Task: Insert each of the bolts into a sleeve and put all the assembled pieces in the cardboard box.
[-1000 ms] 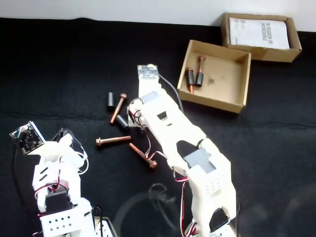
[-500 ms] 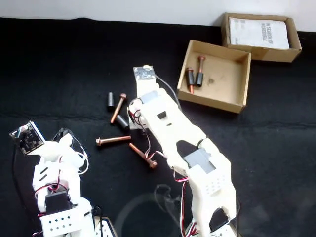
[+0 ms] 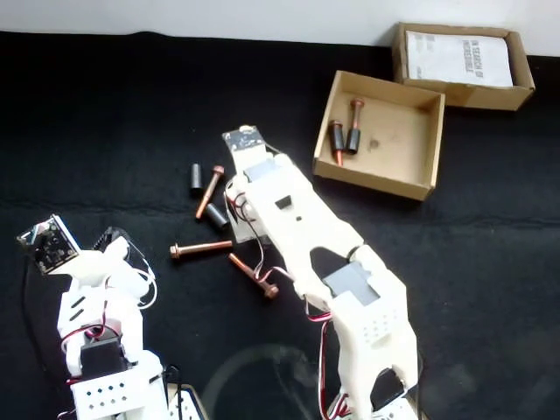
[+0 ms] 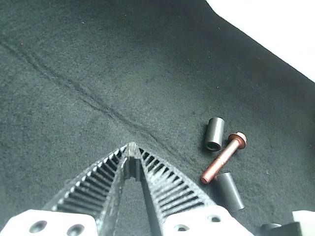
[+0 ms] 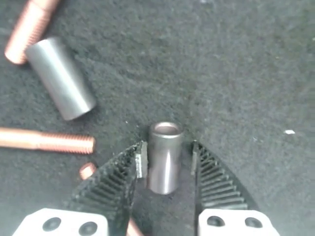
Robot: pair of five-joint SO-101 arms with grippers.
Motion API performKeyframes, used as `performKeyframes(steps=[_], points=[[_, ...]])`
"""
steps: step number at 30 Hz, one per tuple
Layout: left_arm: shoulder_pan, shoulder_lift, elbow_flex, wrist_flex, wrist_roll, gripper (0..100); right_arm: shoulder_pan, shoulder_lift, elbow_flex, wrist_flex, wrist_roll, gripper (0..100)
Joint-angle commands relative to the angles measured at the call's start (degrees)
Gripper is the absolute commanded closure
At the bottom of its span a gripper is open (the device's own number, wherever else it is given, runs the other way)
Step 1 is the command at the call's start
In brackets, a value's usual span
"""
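One dark sleeve (image 5: pixel 165 167) sits between the fingers of the right gripper (image 5: pixel 168 147), low over the black table (image 3: pixel 105 105). The jaws are apart, with a thin gap on either side of the sleeve. Near it lie a second sleeve (image 5: pixel 60 78), a slanting bolt (image 3: pixel 209 192), a level bolt (image 3: pixel 200 249) and a near bolt (image 3: pixel 254 275) close against the arm. A third sleeve (image 3: pixel 196 178) lies just beside the slanting bolt's head. Well apart, toward the far right of the table, the cardboard box (image 3: pixel 436 144) holds an assembled piece (image 3: pixel 338 140) and a second assembled piece (image 3: pixel 354 122) side by side. Behind it sits another box (image 3: pixel 490 96) with a printed sheet (image 3: pixel 459 57) inside. The left gripper (image 4: pixel 131 147), jaws together at the tips, hangs over bare cloth.
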State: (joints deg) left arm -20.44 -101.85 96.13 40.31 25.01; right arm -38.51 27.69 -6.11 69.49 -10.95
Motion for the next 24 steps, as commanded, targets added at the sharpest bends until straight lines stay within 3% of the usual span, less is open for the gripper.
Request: performKeyframes(steps=[1,8,17,22,24], points=[[0.0,-1.8,0.9,-0.2,-0.3,99,0.9,-0.6,-4.7,2.9,0.5,85.8],[0.0,-1.8,0.9,-0.2,-0.3,99,1.0,0.6,-4.4,2.9,0.1,85.8],[0.0,-1.8,0.9,-0.2,-0.3,99,0.2,1.7,1.7,-6.5,0.1,85.8],[0.0,-1.8,0.9,-0.2,-0.3,99,0.2,1.7,2.2,-6.9,0.1,99.7],[0.0,-1.8,0.9,-0.2,-0.3,99,0.2,1.7,2.2,-6.3,0.4,98.7]])
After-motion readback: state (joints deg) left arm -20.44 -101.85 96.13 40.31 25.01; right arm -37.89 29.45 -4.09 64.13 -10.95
